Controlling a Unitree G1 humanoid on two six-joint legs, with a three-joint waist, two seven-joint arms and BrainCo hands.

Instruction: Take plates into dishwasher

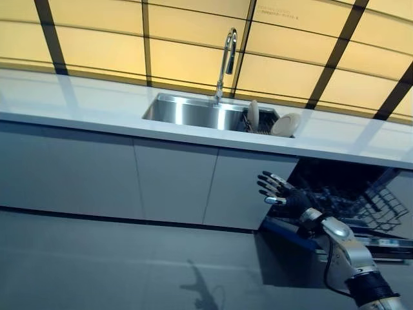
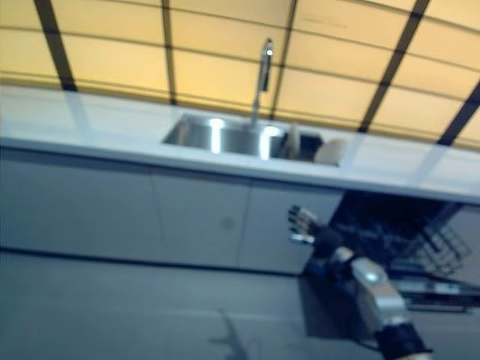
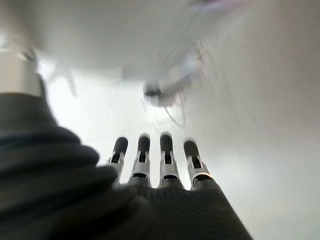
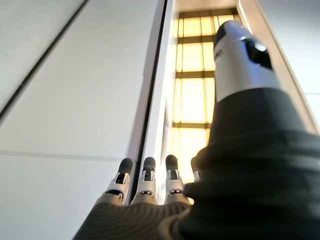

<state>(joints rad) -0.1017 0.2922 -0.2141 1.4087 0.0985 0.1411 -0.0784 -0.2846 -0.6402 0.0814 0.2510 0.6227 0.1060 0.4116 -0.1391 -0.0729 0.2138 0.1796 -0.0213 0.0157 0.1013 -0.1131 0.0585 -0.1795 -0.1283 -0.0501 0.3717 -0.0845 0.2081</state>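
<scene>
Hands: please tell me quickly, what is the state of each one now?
Left hand: open, fingers straight, holding nothing.
Right hand: open, fingers spread, holding nothing, raised before the open dishwasher.

A tall faucet [image 1: 227, 59] stands behind the steel sink [image 1: 187, 111].

We are seeing our left hand [image 3: 150, 200] from close behind, its dark ribbed cover filling the lower part and its silver, dark-tipped fingers [image 3: 166, 155] reaching out straight, holding nothing. Past them everything is blurring into pale grey, too smeared to name.
</scene>
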